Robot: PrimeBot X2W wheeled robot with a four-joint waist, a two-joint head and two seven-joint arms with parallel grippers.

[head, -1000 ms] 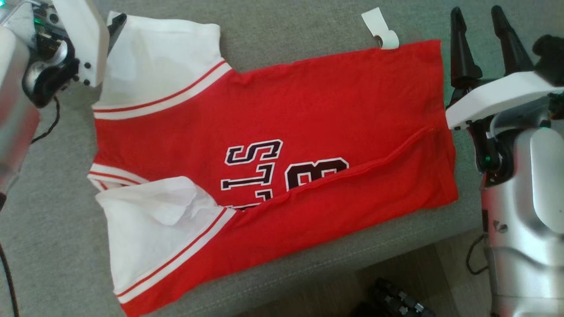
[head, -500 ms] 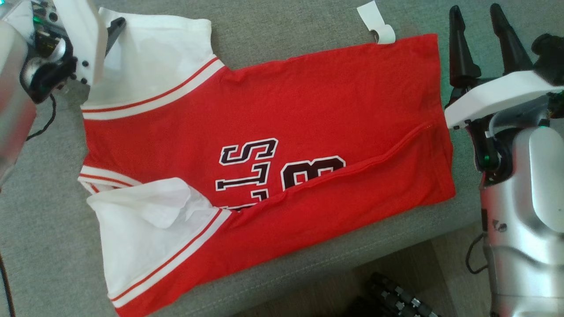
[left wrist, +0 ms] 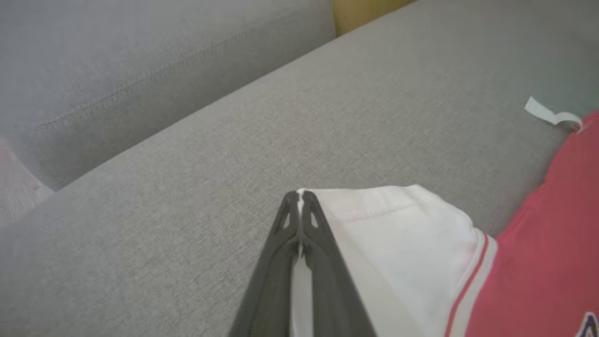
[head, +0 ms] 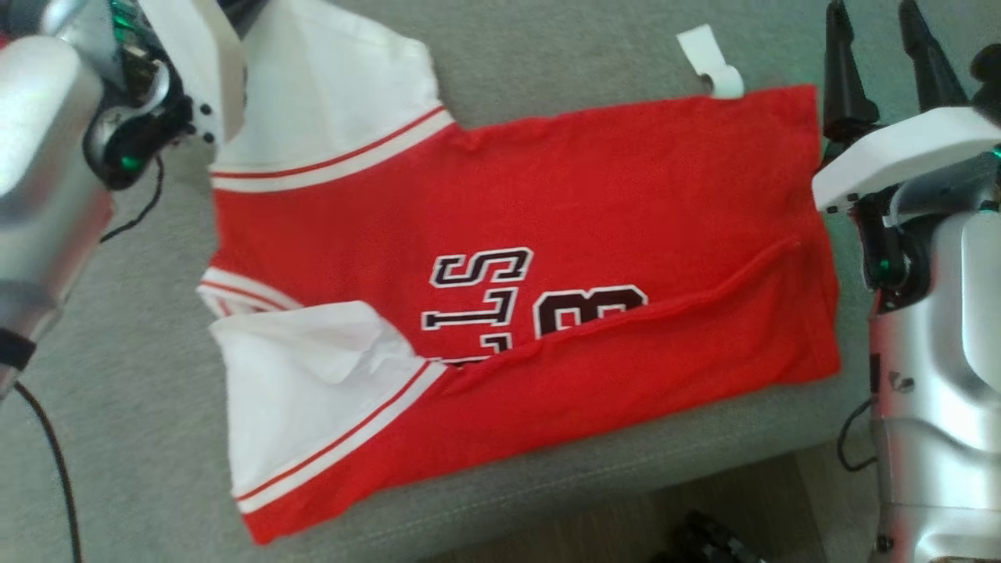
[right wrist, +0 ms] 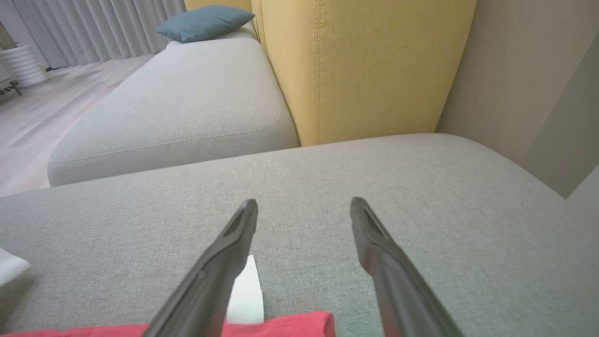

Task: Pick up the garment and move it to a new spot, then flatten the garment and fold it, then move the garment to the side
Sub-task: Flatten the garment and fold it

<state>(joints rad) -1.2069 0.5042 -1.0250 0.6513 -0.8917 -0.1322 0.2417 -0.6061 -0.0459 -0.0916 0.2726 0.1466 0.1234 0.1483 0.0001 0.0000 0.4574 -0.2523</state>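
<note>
- red jersey (head: 594, 195) lies flat, one side folded; more folds left, i think.
- left gripper (left wrist: 299, 202) pinches its white sleeve (left wrist: 398, 234).
- right gripper (right wrist: 304, 206): wide open, empty, beside its hem.

Soft even light, bright across all 3 views, shadows faint and diffuse, pale glare on the silver forearm (head: 39, 180) at the head view's left, mild blur over the red garment (head: 594, 180), wrist views bowed at the edges, left claw (left wrist: 299, 194) blurred near the lens.

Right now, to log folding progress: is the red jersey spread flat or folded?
Partly folded: on the red jersey, the near side laps over the front, covering part of the lettering.
</note>
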